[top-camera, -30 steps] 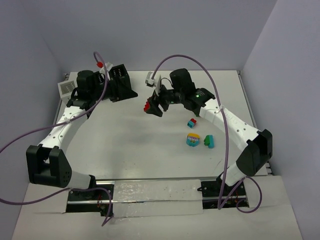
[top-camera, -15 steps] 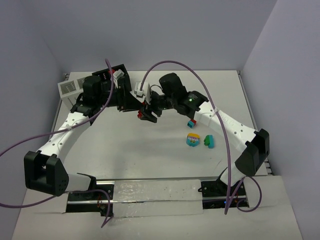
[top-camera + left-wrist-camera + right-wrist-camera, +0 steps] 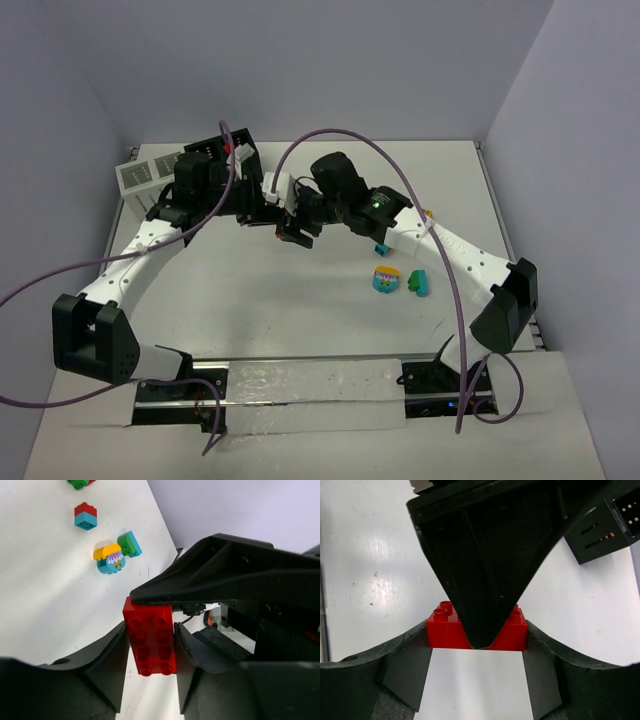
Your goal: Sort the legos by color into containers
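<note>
A red brick (image 3: 150, 640) hangs above the table between both grippers. My left gripper (image 3: 150, 652) is shut on its long sides. My right gripper (image 3: 477, 642) is shut on its two ends, and the red brick (image 3: 445, 632) shows partly behind a left finger. From above, the left gripper (image 3: 272, 210) and right gripper (image 3: 297, 224) meet at the table's back middle. Loose legos lie to the right: a red-on-teal brick (image 3: 381, 246), a rounded cyan-and-yellow piece (image 3: 385, 279) and a green-teal piece (image 3: 417, 284). The white container (image 3: 148, 172) and black container (image 3: 208, 152) stand at the back left.
The left wrist view shows the same loose pieces: the red-on-teal brick (image 3: 85, 515), the rounded piece (image 3: 110, 560) and the green-teal piece (image 3: 129, 544). Purple cables arc over both arms. Walls close off the back and both sides.
My left arm swung right and my right arm carried the red brick left until they met. The left jaws, open before, have closed on the brick.
</note>
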You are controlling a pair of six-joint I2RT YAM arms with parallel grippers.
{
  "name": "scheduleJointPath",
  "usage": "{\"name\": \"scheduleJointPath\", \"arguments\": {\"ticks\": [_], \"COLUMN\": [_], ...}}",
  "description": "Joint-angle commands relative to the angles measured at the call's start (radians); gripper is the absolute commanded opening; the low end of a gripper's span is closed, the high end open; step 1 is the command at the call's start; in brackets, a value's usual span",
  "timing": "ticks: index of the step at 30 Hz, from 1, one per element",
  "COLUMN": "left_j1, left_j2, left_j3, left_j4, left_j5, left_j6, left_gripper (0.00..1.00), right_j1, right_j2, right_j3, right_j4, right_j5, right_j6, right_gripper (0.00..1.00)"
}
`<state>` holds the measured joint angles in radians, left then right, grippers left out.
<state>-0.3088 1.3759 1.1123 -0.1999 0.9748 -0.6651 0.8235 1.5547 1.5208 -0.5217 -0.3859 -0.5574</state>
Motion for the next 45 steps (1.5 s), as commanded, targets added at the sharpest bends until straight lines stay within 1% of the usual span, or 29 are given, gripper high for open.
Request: {"name": "scheduleJointPath", "arguments": {"ticks": [1, 3, 4, 5, 6, 7, 8, 9, 11, 13, 14, 16, 17, 18, 19, 21, 23, 26, 28, 32, 36, 39, 45], "left_j1": [-0.007, -0.007, -0.007, -0.006, -0.003, 0.002, 0.009, 0.023, 0.068, 0.103, 0.131, 0.177, 0.187, 0.191, 0.191, 0.191, 0.191, 0.192, 0.197, 0.217, 0.259, 0.277, 0.297], "left_j2": [0.013, 0.018, 0.020, 0.018, 0.015, 0.011, 0.006, -0.002, -0.008, -0.006, 0.002, 0.020, 0.028, 0.044, 0.059, 0.118, 0.169, 0.294, 0.356, 0.455, 0.528, 0.553, 0.585], "left_j3": [0.067, 0.069, 0.070, 0.072, 0.071, 0.071, 0.073, 0.080, 0.100, 0.121, 0.135, 0.157, 0.157, 0.153, 0.141, 0.118, 0.117, 0.162, 0.176, 0.200, 0.252, 0.268, 0.292], "left_j4": [-0.024, -0.031, -0.035, -0.041, -0.044, -0.046, -0.046, -0.049, -0.048, -0.032, -0.006, 0.097, 0.144, 0.203, 0.311, 0.455, 0.600, 0.691, 0.780, 0.867, 0.843, 0.841, 0.828], "left_j5": [-0.027, -0.028, -0.033, -0.043, -0.057, -0.072, -0.100, -0.147, -0.234, -0.314, -0.379, -0.526, -0.548, -0.648, -0.739, -0.851, -0.916, -0.952, -0.969, -0.970, -0.954, -0.959, -0.956], "left_j6": [0.044, 0.053, 0.058, 0.062, 0.074, 0.087, 0.104, 0.132, 0.187, 0.243, 0.276, 0.340, 0.368, 0.419, 0.447, 0.503, 0.535, 0.586, 0.600, 0.614, 0.569, 0.565, 0.570], "left_gripper": [0.33, 0.21, 0.06, 0.00, 0.00, 0.00, 0.00, 0.00, 0.00, 0.00, 0.00, 0.00, 0.00, 0.00, 0.00, 0.00, 0.00, 0.00, 0.00, 0.00, 0.00, 0.00, 0.05], "right_j1": [0.035, 0.035, 0.037, 0.037, 0.035, 0.034, 0.028, 0.012, -0.016, -0.050, -0.079, -0.154, -0.166, -0.222, -0.270, -0.325, -0.369, -0.398, -0.410, -0.427, -0.435, -0.437, -0.439], "right_j2": [-0.004, -0.005, -0.006, -0.008, -0.011, -0.014, -0.017, -0.020, -0.032, -0.039, -0.047, -0.063, -0.070, -0.078, -0.084, -0.094, -0.106, -0.120, -0.122, -0.117, -0.103, -0.093, -0.084], "right_j3": [0.034, 0.029, 0.029, 0.026, 0.022, 0.017, 0.013, 0.007, -0.001, -0.008, -0.011, -0.017, -0.023, -0.032, -0.037, -0.064, -0.090, -0.118, -0.136, -0.153, -0.154, -0.154, -0.162], "right_j4": [-0.011, -0.009, -0.009, -0.006, 0.000, 0.006, 0.010, 0.017, 0.023, 0.026, 0.027, 0.035, 0.038, 0.048, 0.056, 0.069, 0.080, 0.085, 0.085, 0.088, 0.089, 0.092, 0.099], "right_j5": [0.043, 0.048, 0.051, 0.056, 0.070, 0.082, 0.083, 0.080, 0.058, 0.035, 0.010, -0.040, -0.063, -0.093, -0.107, -0.127, -0.122, -0.108, -0.100, -0.094, -0.094, -0.098, -0.107], "right_j6": [-0.036, -0.036, -0.034, -0.029, -0.021, -0.014, -0.006, 0.010, 0.037, 0.069, 0.095, 0.146, 0.169, 0.201, 0.219, 0.252, 0.260, 0.260, 0.262, 0.268, 0.267, 0.267, 0.268], "right_gripper": [0.00, 0.01, 0.07, 0.17, 0.39, 0.66, 0.87, 0.97, 1.00, 1.00, 1.00, 1.00, 1.00, 1.00, 1.00, 1.00, 1.00, 1.00, 1.00, 1.00, 1.00, 1.00, 1.00]}}
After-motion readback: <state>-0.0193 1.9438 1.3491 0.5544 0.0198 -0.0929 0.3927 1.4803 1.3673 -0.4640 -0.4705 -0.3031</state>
